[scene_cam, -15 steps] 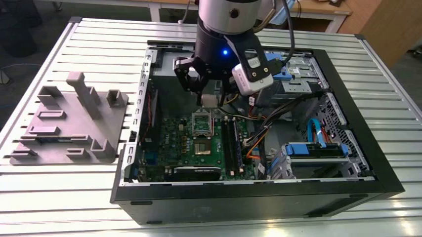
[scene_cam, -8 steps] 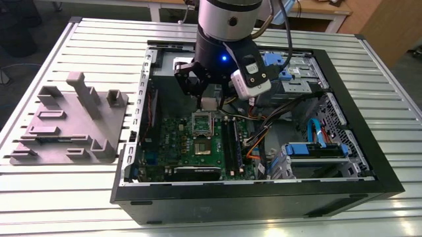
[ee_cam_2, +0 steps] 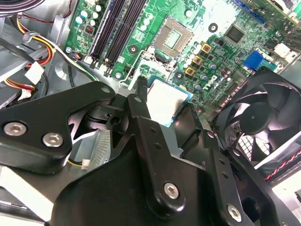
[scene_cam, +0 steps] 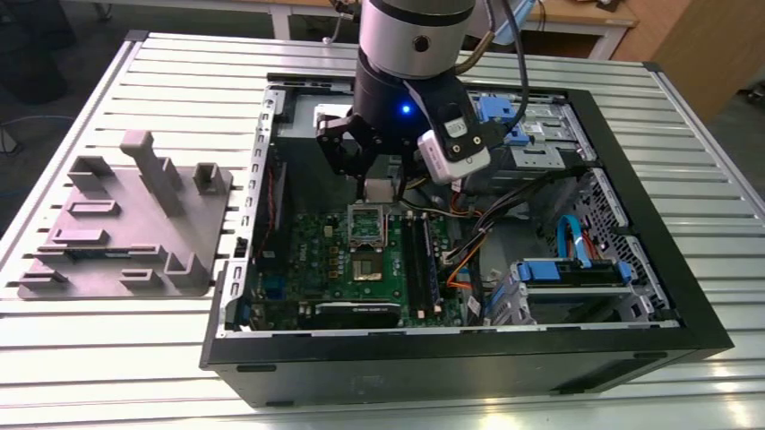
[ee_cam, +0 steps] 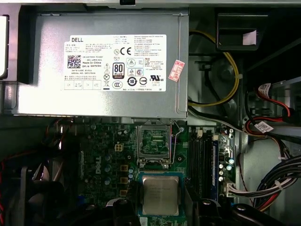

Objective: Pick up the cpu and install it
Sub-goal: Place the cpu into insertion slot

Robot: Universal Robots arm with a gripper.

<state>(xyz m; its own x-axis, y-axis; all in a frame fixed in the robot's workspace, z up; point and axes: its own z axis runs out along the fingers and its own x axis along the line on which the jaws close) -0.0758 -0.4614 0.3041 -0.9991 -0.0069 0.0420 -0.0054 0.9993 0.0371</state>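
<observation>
My gripper (ee_cam: 161,199) has its jaws clamped on the cpu (ee_cam: 161,192) by its edges. It hangs over the motherboard (ee_cam: 101,160), just beside the open socket (ee_cam: 155,141). Risks: a tilt or offset could bend socket pins, and the thin edge grip could let the chip slip.

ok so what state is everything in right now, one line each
cpu: gripped at two opposite edges, metal top up, not in the socket
gripper: shut on the cpu, over the motherboard
cpu socket: empty
memory slots: empty
computer case: lying on its side, side panel off
</observation>
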